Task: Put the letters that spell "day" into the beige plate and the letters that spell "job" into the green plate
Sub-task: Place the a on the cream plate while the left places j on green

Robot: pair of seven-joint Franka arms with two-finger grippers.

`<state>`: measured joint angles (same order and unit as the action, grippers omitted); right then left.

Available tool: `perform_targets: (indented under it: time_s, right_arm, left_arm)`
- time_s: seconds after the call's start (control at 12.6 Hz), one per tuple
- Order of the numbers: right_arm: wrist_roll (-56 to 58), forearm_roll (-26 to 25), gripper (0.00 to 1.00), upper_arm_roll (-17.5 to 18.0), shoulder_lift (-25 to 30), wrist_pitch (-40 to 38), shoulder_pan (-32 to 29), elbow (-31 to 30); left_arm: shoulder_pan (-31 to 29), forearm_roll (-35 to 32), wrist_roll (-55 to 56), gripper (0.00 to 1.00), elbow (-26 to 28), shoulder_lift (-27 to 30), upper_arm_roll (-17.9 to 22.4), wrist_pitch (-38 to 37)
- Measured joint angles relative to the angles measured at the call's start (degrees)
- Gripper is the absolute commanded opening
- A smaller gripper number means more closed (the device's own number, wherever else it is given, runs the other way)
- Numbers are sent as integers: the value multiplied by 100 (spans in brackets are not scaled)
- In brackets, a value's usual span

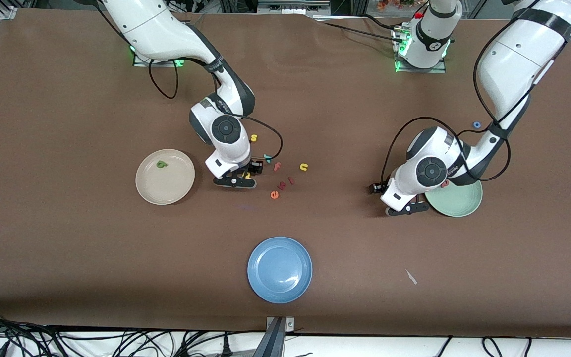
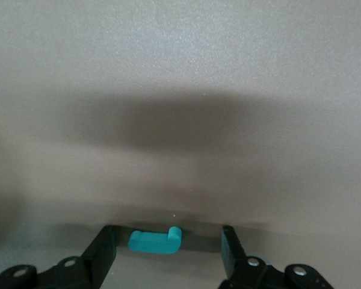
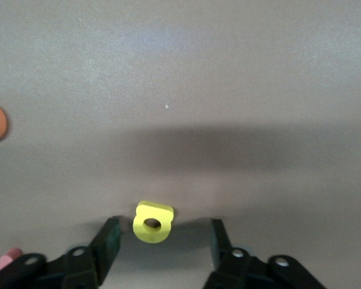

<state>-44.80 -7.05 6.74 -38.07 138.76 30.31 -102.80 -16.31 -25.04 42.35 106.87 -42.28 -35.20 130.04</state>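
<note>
While only the dark green looped letter [image 1: 161, 164] is lying in the beige plate [image 1: 151, 193], the sorting is sitting at an early stage, with most of both words left to place. The right gripper [image 3: 161, 241] is standing low over the table just beside that plate, its fingers parted around the yellow looped letter [image 3: 153, 222] without touching it, so a grasp looks imminent rather than made. The teal "y" [image 1: 267, 158] is lying among the stray letters near the pink "f" [image 1: 276, 166] and yellow "u" [image 1: 304, 167]. Toward the left arm's end, the left gripper [image 2: 168, 256] is down at the table beside the green plate [image 1: 459, 203], fingers wide on either side of the teal hooked "j" [image 2: 157, 240], not yet gripping it. A pinkish-red letter [image 1: 445, 184] is resting inside that plate, though the arm is hiding most of it. The blue ring "o" [image 1: 476, 124] is lying well apart from the plate, nearer the left arm's base.
</note>
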Motion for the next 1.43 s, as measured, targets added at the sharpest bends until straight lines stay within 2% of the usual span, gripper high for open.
perform_targets:
  time_s: [0.16,0.32,0.48,0.56,0.95,1.19,1.43]
  right_arm:
    - [0,-20,39,-2,-1,0,0,15]
    - [0,-44,34,-8,-6,0,-2,15]
    - [1,-55,20,-12,-10,0,-2,16]
    - [1,-56,16,-13,-10,1,-2,22]
    - [555,-96,16,-188,33,-276,-113,141]
    - [1520,-97,16,-257,265,-1219,-458,395]
    - [2629,-96,16,-649,624,-2065,-649,455]
  left_arm:
    - [-2,0,8,60,1,25,-14,3]
    - [-1,0,23,48,2,27,-20,4]
    - [-2,0,32,33,2,42,-21,1]
    - [-1,0,33,30,2,56,-27,0]
    - [-1,0,34,12,3,60,-35,-5]
    - [-2,0,33,11,4,62,-36,-5]
    - [-55,-4,-214,12,-36,149,-40,-244]
